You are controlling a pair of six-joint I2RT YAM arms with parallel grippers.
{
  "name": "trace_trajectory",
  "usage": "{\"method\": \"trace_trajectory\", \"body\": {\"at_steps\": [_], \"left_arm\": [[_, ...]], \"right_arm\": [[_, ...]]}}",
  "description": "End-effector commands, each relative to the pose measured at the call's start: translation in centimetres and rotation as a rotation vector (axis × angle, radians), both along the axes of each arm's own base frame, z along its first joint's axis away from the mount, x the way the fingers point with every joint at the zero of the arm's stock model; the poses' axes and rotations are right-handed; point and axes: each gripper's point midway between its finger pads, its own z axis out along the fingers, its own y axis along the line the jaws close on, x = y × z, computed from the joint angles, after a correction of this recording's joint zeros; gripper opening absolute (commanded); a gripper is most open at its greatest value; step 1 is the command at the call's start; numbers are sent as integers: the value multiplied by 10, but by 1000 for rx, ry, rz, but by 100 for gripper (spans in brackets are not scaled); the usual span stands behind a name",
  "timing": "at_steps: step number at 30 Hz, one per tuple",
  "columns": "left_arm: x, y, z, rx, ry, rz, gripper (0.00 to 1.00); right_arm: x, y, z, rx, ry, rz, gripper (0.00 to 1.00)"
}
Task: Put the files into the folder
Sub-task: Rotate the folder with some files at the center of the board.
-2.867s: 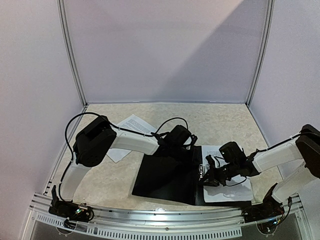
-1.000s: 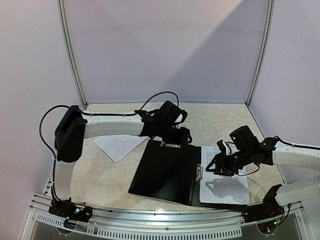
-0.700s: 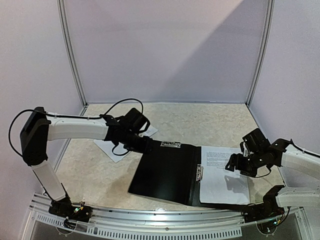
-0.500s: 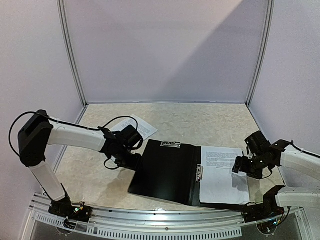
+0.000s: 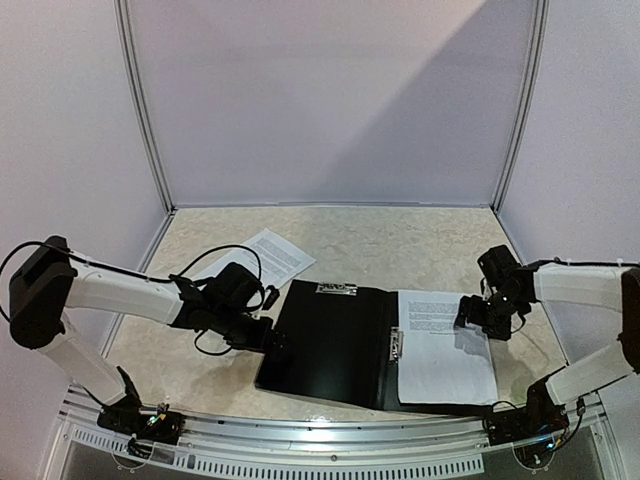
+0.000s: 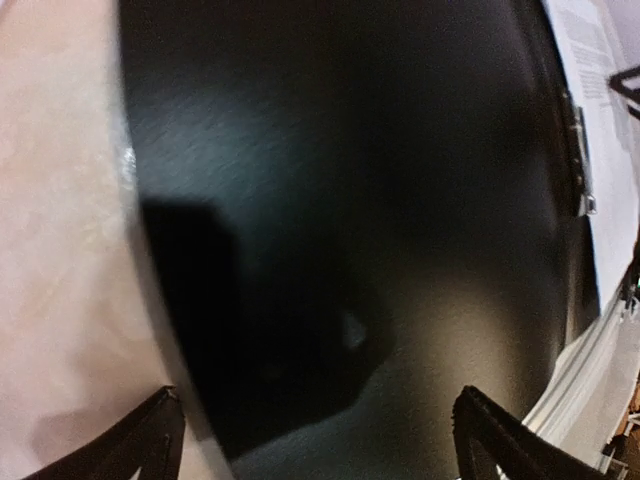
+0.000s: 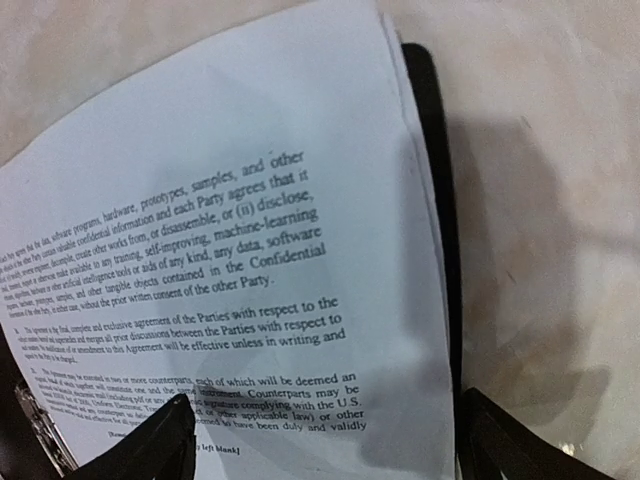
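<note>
One folder [image 5: 330, 340] lies open. Two lots of paper: files [image 5: 445, 350] on its right half, loose sheets [image 5: 265, 255] beside it, partly behind my left arm [image 5: 130, 295]. My left gripper [image 5: 268, 335] and right gripper [image 5: 472, 320] gape, empty.

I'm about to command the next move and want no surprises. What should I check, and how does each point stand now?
1. Folder lies open and flat: ok.
2. Printed sheet lies on its right half: ok.
3. All paper inside: not ok, loose paper lies on the table, outside the folder.
4. Left pincer open and empty, at the folder's left edge: ok.
5. Right pincer open and empty, over the sheet's right edge: ok.
6. Sheet tucked under the clip: cannot tell.
</note>
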Motion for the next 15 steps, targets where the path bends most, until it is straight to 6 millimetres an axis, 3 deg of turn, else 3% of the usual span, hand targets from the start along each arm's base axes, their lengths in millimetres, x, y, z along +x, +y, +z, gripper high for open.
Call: {"method": "trace_trajectory", "body": {"at_steps": [1, 5, 6, 7, 8, 9, 10, 12, 13, 15], "left_arm": [[-39, -8, -4, -60, 98, -70, 99], [-61, -19, 14, -107, 60, -127, 97], [-67, -18, 12, -89, 70, -128, 97], [-73, -11, 7, -46, 98, -118, 96], [-78, -4, 2, 14, 126, -106, 96], [-84, 7, -2, 85, 150, -98, 95], [-91, 25, -6, 180, 179, -87, 95], [-90, 46, 5, 282, 149, -63, 95], [-86, 51, 16, 308, 121, -61, 95], [-68, 56, 45, 346, 27, -57, 96]], "right_arm": [[66, 36, 12, 94, -103, 102, 88], [142, 63, 22, 105, -122, 173, 85], [160, 68, 12, 89, -100, 191, 85], [196, 75, 34, 83, -161, 196, 85], [221, 76, 34, 55, -167, 200, 85], [239, 75, 20, 24, -138, 202, 86], [263, 73, 30, 6, -158, 204, 86], [286, 69, 21, -3, -120, 194, 88], [286, 66, 3, 17, -77, 180, 89], [278, 69, -9, 79, -53, 166, 97]]}}
